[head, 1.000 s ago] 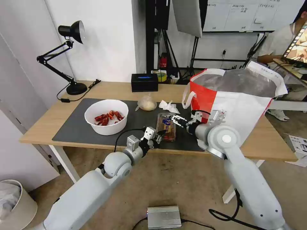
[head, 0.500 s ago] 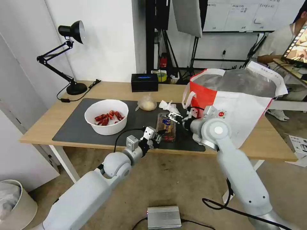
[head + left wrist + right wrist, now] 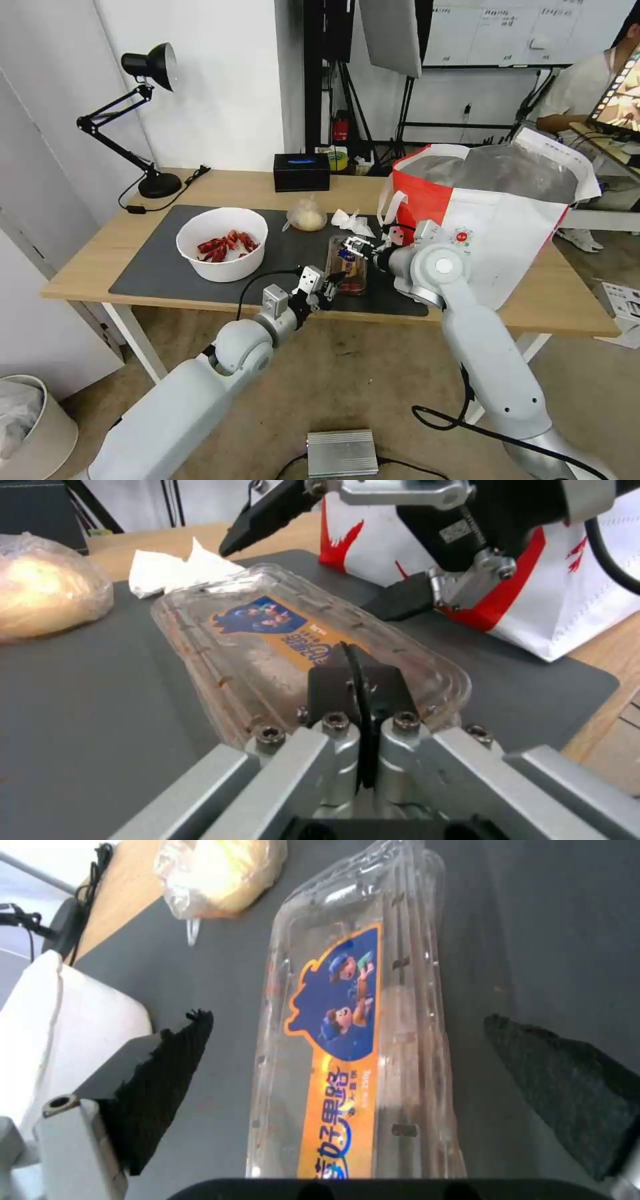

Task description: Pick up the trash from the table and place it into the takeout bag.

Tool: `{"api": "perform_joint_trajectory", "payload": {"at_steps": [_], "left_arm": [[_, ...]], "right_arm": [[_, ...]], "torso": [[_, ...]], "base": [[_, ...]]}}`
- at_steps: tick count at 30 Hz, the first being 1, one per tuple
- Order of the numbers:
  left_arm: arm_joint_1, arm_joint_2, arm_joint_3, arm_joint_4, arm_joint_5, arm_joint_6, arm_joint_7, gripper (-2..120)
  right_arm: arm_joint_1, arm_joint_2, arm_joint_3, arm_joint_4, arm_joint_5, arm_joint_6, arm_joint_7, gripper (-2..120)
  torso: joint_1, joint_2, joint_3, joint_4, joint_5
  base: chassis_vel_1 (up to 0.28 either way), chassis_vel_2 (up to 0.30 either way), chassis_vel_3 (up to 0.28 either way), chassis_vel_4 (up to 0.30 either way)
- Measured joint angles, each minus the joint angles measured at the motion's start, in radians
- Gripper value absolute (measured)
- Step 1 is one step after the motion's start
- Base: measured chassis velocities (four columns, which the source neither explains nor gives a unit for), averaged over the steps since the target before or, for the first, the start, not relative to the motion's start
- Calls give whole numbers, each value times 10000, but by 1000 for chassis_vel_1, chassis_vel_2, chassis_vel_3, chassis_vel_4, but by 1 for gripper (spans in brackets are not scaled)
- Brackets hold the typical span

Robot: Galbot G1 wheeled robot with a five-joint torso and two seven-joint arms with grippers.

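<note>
The clear hinged plastic tray [image 3: 347,265] with an orange and blue label lies on the dark mat [image 3: 153,273] of the table [image 3: 93,267]. My right gripper [image 3: 357,248] is open just above it, and the tray [image 3: 360,1040] lies between its black pads [image 3: 163,1080]. My left gripper [image 3: 331,280] is shut, tips at the tray's near end [image 3: 287,630]; I cannot tell whether it pinches the rim. The white bowl of crayfish shells [image 3: 222,243], the knotted bag [image 3: 307,217] and the tissue [image 3: 352,222] rest on the mat. The takeout bag [image 3: 493,213] stands open at the right.
A black desk lamp [image 3: 150,120] stands at the table's back left and a black tissue box [image 3: 301,172] at the back middle. A silver box [image 3: 341,453] lies on the floor and a bin [image 3: 27,427] stands at lower left.
My right arm has swung left from beside the takeout bag, bringing its open gripper over the tray. The left arm and the trash have stayed put.
</note>
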Motion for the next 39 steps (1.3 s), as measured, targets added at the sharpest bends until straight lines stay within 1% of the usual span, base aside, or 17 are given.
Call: {"api": "perform_joint_trajectory", "payload": {"at_steps": [27, 37, 38, 39], "left_arm": [[139, 58, -49, -81, 15, -150, 13, 0], [218, 58, -59, -105, 14, -182, 16, 0], [226, 58, -59, -105, 14, -188, 16, 0], [228, 56, -59, -106, 14, -190, 16, 0]], "right_arm": [[283, 434, -122, -713, -221, -57, -212, 100], [204, 482, -95, -758, -307, -80, -293, 100], [203, 484, -94, -760, -309, -82, -295, 98], [203, 488, -93, -774, -310, -83, -297, 92]], "torso": [[0, 1, 1, 0, 0], [0, 2, 1, 0, 0], [0, 2, 1, 0, 0], [0, 2, 1, 0, 0]], "base": [[0, 0, 0, 0], [0, 0, 0, 0], [0, 0, 0, 0], [0, 0, 0, 0]]}}
